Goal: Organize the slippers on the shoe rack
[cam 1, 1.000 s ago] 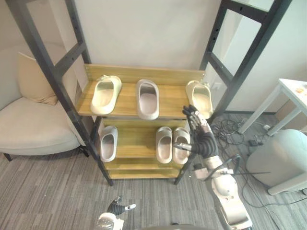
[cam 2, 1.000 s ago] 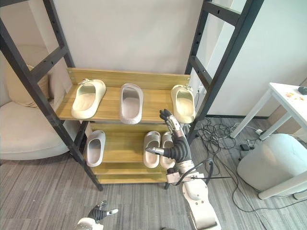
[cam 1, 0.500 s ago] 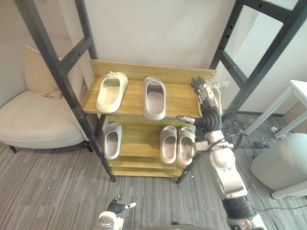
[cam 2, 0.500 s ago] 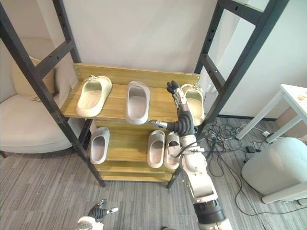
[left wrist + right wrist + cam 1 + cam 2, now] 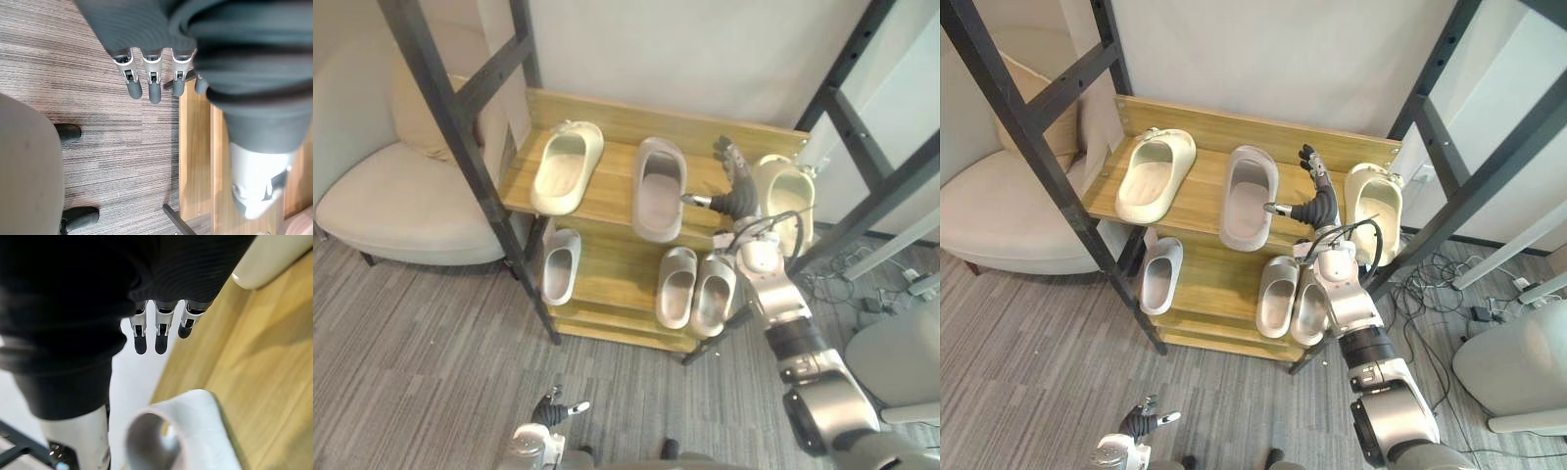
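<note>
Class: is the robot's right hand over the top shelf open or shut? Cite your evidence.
Open. The right hand has straight fingers above the top shelf, between the grey slipper and the cream slipper, gripping nothing.

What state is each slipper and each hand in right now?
Left cream slipper: flat, top shelf.
Middle grey slipper: flat, top shelf.
Right cream slipper: flat, top shelf.
Lone grey slipper: flat, lower shelf.
Grey pair: side by side, lower shelf.
Right hand: open, empty.
Left hand: open, empty.

- Head pair — high, facing down onto the shoe rack (image 5: 612, 186); both eyes share it.
- Left wrist: close, facing the floor (image 5: 98, 122).
- Right wrist: close over the top shelf (image 5: 274, 396).
</note>
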{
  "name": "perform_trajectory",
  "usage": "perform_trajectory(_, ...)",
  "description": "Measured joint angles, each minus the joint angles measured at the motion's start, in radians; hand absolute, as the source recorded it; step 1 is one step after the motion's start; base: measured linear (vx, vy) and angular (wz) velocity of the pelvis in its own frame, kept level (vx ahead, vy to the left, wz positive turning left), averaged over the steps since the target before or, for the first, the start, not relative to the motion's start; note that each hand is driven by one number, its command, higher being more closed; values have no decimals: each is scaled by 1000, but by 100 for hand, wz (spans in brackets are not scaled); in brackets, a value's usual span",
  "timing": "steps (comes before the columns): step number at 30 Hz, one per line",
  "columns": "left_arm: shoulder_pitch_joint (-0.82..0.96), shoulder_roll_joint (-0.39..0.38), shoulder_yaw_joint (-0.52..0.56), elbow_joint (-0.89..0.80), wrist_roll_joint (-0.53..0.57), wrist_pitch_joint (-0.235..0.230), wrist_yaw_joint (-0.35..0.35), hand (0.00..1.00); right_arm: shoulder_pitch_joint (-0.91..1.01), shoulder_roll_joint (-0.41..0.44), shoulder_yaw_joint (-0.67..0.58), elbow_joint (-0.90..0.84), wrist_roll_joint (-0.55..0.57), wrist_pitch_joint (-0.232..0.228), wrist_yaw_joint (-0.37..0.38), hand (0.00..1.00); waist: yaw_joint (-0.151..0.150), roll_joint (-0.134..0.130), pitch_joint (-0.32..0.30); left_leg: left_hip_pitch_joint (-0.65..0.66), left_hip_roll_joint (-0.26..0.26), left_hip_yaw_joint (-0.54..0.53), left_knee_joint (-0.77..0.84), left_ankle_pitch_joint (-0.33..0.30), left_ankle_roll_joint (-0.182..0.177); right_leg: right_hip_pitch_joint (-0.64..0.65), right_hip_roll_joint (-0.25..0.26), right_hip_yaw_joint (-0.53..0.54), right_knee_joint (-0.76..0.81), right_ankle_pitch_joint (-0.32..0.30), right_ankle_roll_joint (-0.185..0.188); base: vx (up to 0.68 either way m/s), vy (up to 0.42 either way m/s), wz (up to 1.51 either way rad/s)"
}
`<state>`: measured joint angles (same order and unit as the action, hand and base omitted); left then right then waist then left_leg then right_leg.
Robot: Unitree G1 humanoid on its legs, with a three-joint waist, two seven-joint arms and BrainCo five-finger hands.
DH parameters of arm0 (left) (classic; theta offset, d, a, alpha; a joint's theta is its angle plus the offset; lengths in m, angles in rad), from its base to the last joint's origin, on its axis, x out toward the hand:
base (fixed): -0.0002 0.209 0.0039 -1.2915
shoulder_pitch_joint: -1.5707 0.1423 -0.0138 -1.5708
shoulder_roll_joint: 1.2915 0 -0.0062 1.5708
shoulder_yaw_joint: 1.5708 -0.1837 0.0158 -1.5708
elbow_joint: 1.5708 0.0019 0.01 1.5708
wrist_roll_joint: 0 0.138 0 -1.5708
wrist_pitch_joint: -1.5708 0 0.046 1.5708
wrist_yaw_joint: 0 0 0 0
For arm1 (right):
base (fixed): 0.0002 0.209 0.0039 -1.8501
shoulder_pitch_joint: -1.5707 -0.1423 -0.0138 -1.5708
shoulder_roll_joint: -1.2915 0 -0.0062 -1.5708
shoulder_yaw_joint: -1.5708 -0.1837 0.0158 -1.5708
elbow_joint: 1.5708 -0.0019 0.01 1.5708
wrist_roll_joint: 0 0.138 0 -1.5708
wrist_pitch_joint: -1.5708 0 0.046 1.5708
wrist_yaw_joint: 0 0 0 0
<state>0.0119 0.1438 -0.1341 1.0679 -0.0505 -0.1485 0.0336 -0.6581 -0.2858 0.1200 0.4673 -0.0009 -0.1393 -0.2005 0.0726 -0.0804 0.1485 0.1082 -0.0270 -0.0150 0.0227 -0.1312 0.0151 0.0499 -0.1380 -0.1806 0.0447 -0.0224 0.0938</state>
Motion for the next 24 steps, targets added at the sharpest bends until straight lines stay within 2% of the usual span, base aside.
perform_trajectory(9, -3, 3, 1, -41, -34, -6, 4, 0, -175, -1, 2, 191, 0, 15, -11, 0, 39, -1, 40, -5, 2, -9, 0, -1, 0, 1, -6, 0, 1, 2, -2, 51, -7, 6)
perform_trajectory(18, -5, 7, -1, -56, -70, -16, 7, 0, -321, 3, 33, 316, 1, 12, -4, 0, 48, 0, 65, -39, 3, -21, 41, -16, -2, -14, -7, 2, 7, 3, -4, 45, -16, 3)
perform_trajectory(19, -5, 7, -1, -56, -71, -16, 7, 0, -333, 3, 41, 330, 1, 11, -4, 100, 48, -1, 66, -40, 3, -22, 42, -16, -2, -14, -7, 2, 8, 3, -4, 0, 0, 0)
perform_trajectory(24, -21, 13, -6, -50, -90, -15, 10, 0, -443, 4, 47, 445, 1, 19, 3, 100, 50, -4, 82, -74, 3, -28, 65, -18, -6, -19, -7, -8, -1, 3, -4, -40, -27, 9)
